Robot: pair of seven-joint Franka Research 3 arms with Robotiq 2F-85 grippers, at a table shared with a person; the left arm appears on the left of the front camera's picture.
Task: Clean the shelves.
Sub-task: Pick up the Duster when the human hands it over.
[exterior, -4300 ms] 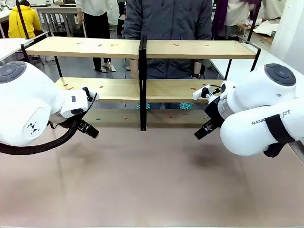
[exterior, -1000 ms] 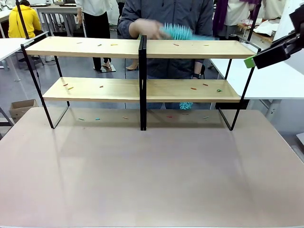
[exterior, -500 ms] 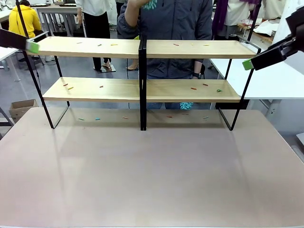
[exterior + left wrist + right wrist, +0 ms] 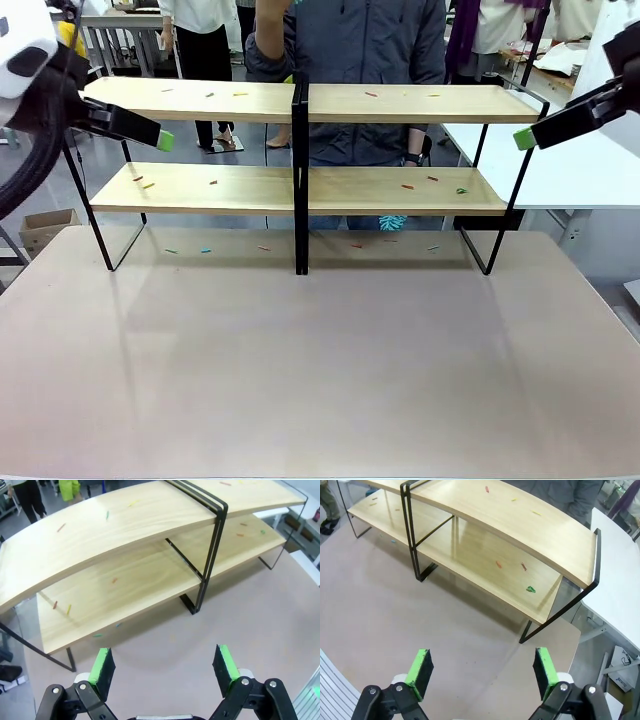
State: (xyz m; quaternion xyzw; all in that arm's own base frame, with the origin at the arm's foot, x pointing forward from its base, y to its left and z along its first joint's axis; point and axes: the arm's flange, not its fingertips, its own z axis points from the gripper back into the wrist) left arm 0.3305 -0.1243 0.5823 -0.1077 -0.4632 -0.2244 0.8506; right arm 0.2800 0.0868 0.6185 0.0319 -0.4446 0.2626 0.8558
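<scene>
Big brown desk (image 4: 320, 380) in front of me, and the shelves (image 4: 300, 150) stand along its far side, four light boards on the black frame, central upright dead centre. A person (image 4: 360, 50) is standing right behind them.

My left hand (image 4: 164, 667) hangs up off the left end of the rack, about level with the top board. Its jaws are spread wide with nothing between the green pads. My right hand (image 4: 480, 672) mirrors that off the right end, also spread and empty, clear of the frame. From both wrists I'm looking down on the boards from well above, with no contact anywhere.

Small coloured scraps (image 4: 530, 588) dot every board, and a few more lie on the desk under the lower tier. So I'd say the cleaning proper hasn't begun on my side. Next I need a tool or a plan: bring one hand down to a board and pinch those bits precisely, or take something to sweep with.
</scene>
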